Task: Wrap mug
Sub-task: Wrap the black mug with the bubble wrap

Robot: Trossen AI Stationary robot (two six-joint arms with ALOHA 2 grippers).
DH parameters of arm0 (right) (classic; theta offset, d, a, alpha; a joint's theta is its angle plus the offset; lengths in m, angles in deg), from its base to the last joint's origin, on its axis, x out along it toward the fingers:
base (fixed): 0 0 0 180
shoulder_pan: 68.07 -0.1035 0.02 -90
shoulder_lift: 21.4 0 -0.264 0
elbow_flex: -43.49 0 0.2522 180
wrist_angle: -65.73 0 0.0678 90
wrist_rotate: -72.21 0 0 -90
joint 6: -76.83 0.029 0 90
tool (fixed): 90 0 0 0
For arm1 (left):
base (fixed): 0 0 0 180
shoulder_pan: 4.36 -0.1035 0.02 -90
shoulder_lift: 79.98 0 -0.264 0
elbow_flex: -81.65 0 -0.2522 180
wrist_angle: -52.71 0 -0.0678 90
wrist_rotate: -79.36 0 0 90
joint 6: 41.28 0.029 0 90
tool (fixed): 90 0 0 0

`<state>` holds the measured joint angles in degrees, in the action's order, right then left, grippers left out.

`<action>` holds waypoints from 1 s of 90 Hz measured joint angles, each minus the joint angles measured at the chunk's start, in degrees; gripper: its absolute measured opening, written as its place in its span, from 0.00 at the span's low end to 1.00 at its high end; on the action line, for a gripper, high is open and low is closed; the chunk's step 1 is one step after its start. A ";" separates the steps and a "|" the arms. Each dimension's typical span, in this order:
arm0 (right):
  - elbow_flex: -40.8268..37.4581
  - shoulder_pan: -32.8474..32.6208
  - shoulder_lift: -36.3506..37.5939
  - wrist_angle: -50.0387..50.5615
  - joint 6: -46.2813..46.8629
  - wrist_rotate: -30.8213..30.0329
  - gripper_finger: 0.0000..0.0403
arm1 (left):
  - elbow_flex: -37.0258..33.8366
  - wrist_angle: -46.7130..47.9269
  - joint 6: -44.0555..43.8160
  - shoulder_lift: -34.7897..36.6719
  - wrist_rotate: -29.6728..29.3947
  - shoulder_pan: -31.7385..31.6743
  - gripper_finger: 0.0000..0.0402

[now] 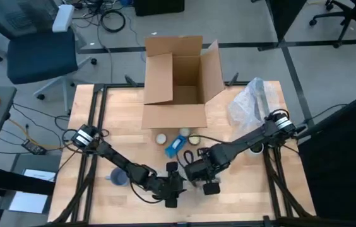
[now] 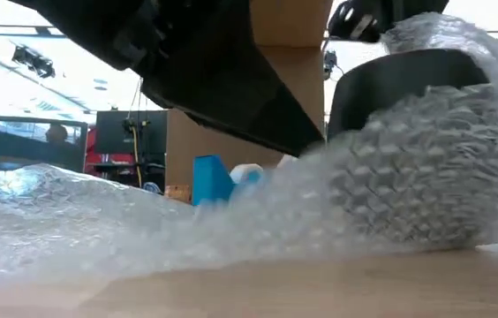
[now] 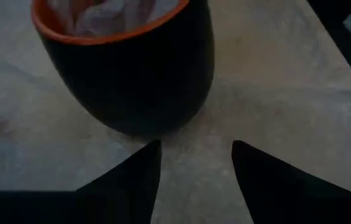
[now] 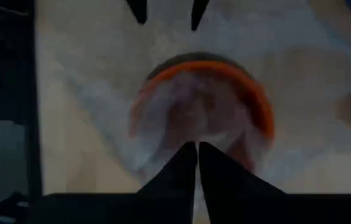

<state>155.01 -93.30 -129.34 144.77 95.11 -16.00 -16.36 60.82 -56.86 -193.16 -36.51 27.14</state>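
Observation:
The mug (image 3: 132, 68) is black with an orange rim and stands on a sheet of bubble wrap (image 2: 231, 221) near the table's front middle. The wrap runs up its side (image 2: 408, 168) and is tucked into its mouth (image 4: 194, 106). My right gripper (image 4: 197, 149) hovers above the mouth, shut on that wrap. Low beside the mug's outer wall, my left gripper (image 3: 194, 155) is open, with the mug just beyond its fingertips and apart from them. My right gripper pinches the bubble wrap bunched in the mug's mouth (image 4: 195, 134) between its two fingertips, coming from above and pointing down into the opening. Whether it has one layer or several does not show. The mug stays upright on the table.
An open cardboard box (image 1: 178, 82) stands at the far middle. In front of it lie a blue tape dispenser (image 1: 178, 146), small rolls (image 1: 161, 139) and scissors (image 1: 190, 154). A bundle of spare wrap (image 1: 250, 104) sits far right, a grey-blue cup (image 1: 117, 179) near left.

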 joint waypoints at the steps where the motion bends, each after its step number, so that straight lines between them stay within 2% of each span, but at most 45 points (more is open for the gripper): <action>1: 0.01 -0.11 0.12 -0.20 0.07 0.17 0.00 | 0.00 0.04 0.00 0.00 0.00 0.05 0.45; 21: 0.06 -0.93 -0.70 -5.30 2.46 6.54 0.00 | 0.00 0.26 -0.07 0.00 0.02 0.52 0.45; 49: -4.72 0.24 -1.48 -7.47 2.84 7.44 0.00 | 0.00 0.69 -0.10 0.02 0.02 0.52 0.45; 81: -7.53 1.38 -1.57 -8.64 1.86 4.96 0.00 | 0.04 0.77 -0.11 0.04 0.02 0.52 0.45; 90: -9.55 1.51 -1.57 -11.48 0.97 6.39 0.00 | 0.04 0.82 -0.11 0.04 0.00 0.52 0.45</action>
<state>145.46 -91.80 -130.92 133.30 96.08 -9.61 -16.32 61.64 -56.97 -193.12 -36.51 27.65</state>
